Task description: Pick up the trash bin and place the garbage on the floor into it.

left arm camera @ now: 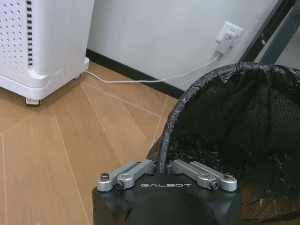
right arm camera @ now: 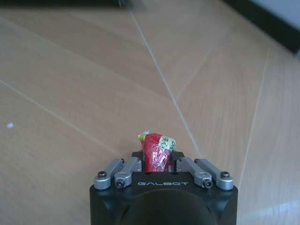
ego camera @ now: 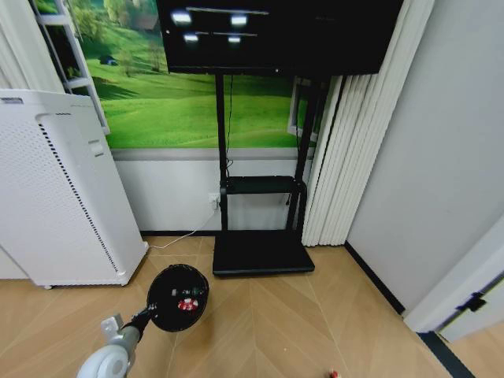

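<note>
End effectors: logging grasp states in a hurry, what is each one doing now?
Left end effector: closed on the trash bin rim.
Right end effector: closed on a red wrapper.

floor (right arm camera: 70,84): tan wood parquet, smooth, faint satin sheen
trash bin (left arm camera: 262,117): black mesh wall, lined with crinkled glossy black plastic bag
left gripper (left arm camera: 165,165): matt black plastic housing, brushed grey metal links, clamped on the bin rim
right gripper (right arm camera: 157,161): same finish, pinching a shiny red wrapper (right arm camera: 156,152) with pale paper label
appliance (ego camera: 55,197): white matt plastic, perforated
</note>
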